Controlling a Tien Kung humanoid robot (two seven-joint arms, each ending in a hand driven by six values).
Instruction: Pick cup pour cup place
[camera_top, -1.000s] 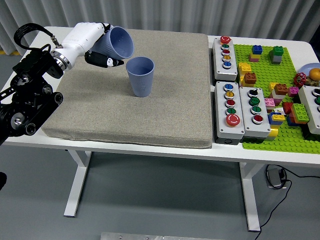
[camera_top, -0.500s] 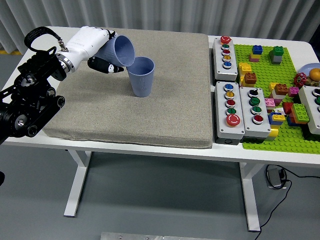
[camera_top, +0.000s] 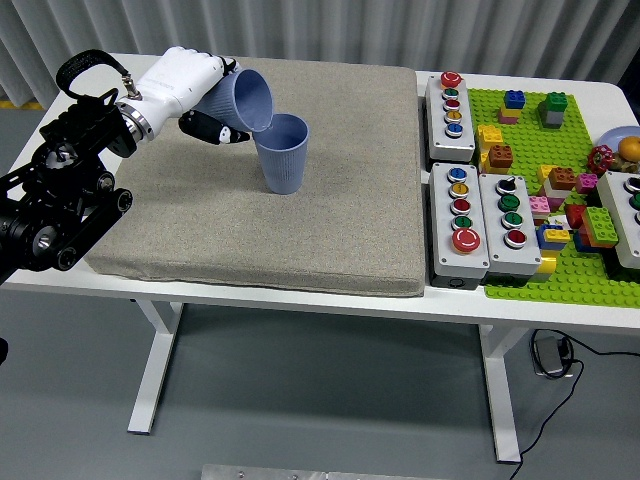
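Left hand (camera_top: 190, 85) gripping tilted blue cup (camera_top: 248, 100) upper left of frame, mouth tipping over upright blue cup (camera_top: 282, 152) on grey mat (camera_top: 330, 220).

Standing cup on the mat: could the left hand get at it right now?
Probably not as things stand: the left hand is shut on the tilted cup, held over the standing cup. Otherwise nothing blocks the way.

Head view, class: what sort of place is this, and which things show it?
Probably a robotics lab test bench: a white table with a grey mat, push-button boxes, a green brick baseplate, and a robot's left hand tilting a cup.
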